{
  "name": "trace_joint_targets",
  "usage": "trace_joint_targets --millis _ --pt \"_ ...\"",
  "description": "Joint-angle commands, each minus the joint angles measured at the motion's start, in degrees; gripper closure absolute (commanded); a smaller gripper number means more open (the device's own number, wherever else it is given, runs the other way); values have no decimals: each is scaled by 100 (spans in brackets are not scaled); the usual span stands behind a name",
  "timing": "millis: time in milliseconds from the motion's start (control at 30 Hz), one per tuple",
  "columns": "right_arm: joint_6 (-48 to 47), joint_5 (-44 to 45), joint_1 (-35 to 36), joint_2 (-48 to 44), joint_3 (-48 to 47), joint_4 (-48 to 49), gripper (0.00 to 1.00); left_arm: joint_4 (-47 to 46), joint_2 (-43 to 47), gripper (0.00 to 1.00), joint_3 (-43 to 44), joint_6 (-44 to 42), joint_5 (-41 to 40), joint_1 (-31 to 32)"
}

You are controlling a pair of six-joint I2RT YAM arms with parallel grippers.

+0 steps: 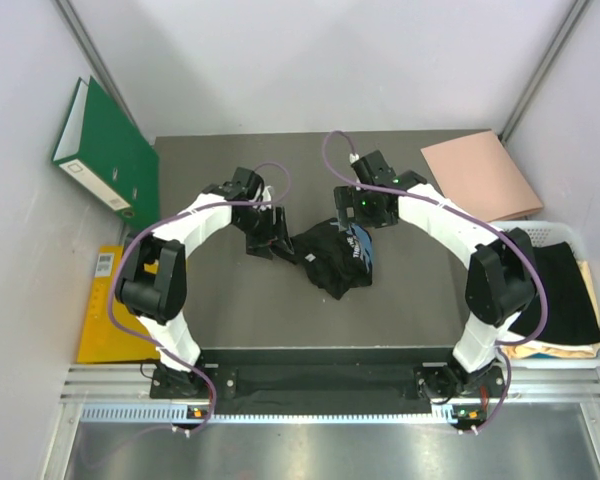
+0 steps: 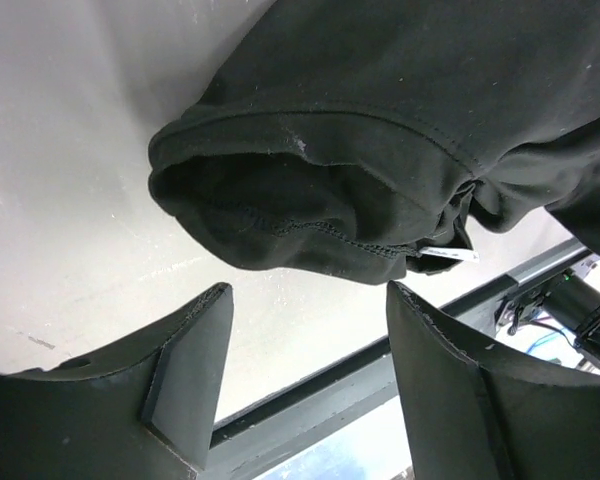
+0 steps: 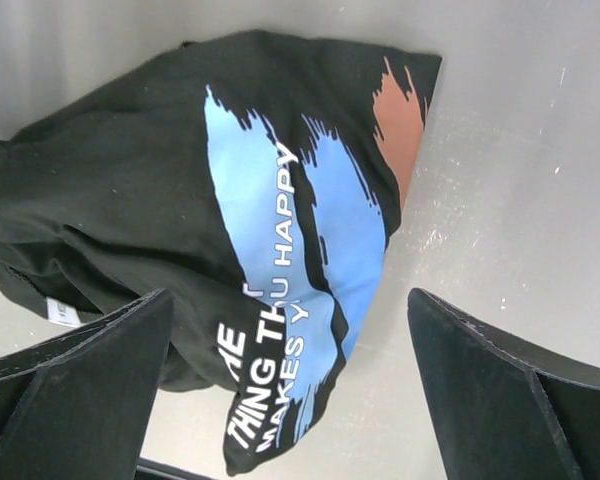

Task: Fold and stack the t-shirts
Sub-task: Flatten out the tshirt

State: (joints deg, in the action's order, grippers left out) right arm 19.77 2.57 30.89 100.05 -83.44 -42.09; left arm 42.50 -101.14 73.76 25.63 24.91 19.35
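Observation:
A black t-shirt (image 1: 335,258) with a blue, orange and white print lies crumpled in the middle of the table. In the left wrist view its sleeve opening (image 2: 280,215) lies just ahead of my fingers. In the right wrist view the printed side (image 3: 280,250) faces up. My left gripper (image 1: 272,243) is open and empty, just left of the shirt. My right gripper (image 1: 357,222) is open and empty, above the shirt's far right part. A flat peach folder (image 1: 480,175) lies at the back right.
A white basket (image 1: 590,240) at the right edge holds black and yellowish garments. A green binder (image 1: 105,150) leans on the left wall, and a yellow folder (image 1: 105,330) lies below it. A dark rail (image 1: 330,375) runs along the near edge.

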Motion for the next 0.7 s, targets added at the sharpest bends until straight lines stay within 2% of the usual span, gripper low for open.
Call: trace_joint_targets --millis 0,133,233,300,333,367,400,533,667 --pt "80 59 -48 -328 21 183 1 -119 -89 33 -98 91 103 33" --pt "88 16 -57 -337 21 174 0 -330 -379 30 -81 100 -38 86" --pt "115 -19 -57 -346 38 201 0 -383 -625 34 86 92 -179 86" --pt "132 -28 -49 -363 47 210 0 -392 -809 53 287 65 -293 86" --pt "141 -46 -57 -363 56 227 0 -366 -863 69 419 57 -328 86" --pt "159 -46 -57 -372 65 236 0 -217 -915 91 559 48 -398 86" --pt "176 -28 -49 -381 65 227 0 -112 -977 100 718 30 -434 86" --pt "290 313 -109 -530 170 245 0 302 -837 100 1963 -119 -495 112" --pt "440 288 -391 -680 424 403 1 478 -582 100 2731 -111 -548 147"
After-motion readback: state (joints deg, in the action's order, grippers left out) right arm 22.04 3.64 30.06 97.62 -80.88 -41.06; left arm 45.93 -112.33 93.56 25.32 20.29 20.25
